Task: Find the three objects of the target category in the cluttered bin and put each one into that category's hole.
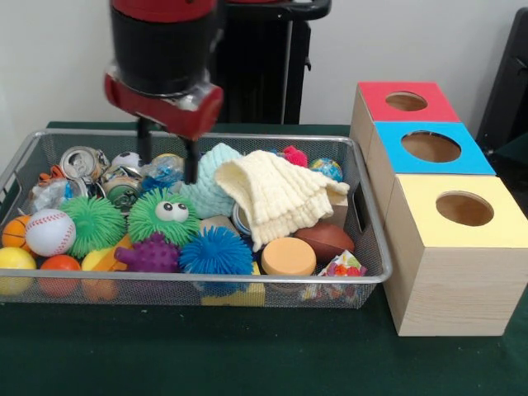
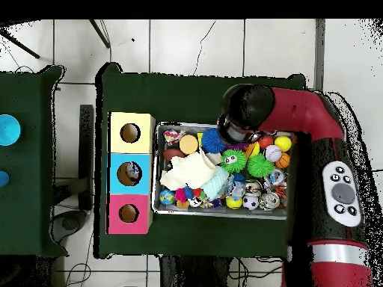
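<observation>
The silver wire-mesh bin (image 1: 198, 279) is full of toys; it also shows in the overhead view (image 2: 221, 214). My gripper (image 1: 168, 169) hangs over the bin's near part, a little left of the middle. It is open, with both dark fingers well above the toys, on the near side of a crumpled clear bottle with a blue label (image 1: 162, 173). The fingers do not touch it. A second clear bottle (image 1: 48, 195) lies at the far left. The third is hidden. In the overhead view the arm's head (image 2: 245, 116) covers the gripper.
Red (image 1: 404, 101), blue (image 1: 431, 147) and yellow (image 1: 464, 209) boxes with round holes stand right of the bin. Shiny cans (image 1: 81, 162), spiky green balls (image 1: 165, 216), a cream knitted cloth (image 1: 276, 196), a baseball (image 1: 49, 232) and a small football (image 1: 323, 239) crowd the bin.
</observation>
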### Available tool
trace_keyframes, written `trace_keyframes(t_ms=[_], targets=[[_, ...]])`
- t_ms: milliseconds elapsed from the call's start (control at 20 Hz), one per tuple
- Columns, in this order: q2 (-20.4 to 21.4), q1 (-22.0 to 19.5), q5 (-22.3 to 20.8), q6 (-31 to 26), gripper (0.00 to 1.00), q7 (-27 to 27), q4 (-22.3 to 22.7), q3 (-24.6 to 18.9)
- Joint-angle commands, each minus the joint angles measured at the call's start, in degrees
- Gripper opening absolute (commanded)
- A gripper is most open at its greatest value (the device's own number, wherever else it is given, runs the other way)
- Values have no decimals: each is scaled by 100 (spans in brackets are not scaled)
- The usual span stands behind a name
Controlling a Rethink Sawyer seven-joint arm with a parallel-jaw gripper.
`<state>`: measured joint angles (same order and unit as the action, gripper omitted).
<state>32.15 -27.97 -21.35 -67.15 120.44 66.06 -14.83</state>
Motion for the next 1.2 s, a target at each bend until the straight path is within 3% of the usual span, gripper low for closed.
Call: trace_keyframes(t_ms=[50, 200, 450, 650, 800, 1000, 1200], targets=[[314, -732, -27, -362, 100, -2170, 533, -431], [230, -771, -139, -531, 100, -2266, 289, -487], [-265, -468, -588, -754, 100, -2443, -296, -510], [-426, -317, -696, -839, 100, -2637, -364, -561], [-61, -450, -430, -197, 100, -2487, 345, -610], [896, -561, 21, 520, 100, -1809, 1727, -506], [1438, -607, 265, 451, 100, -1601, 2300, -438]])
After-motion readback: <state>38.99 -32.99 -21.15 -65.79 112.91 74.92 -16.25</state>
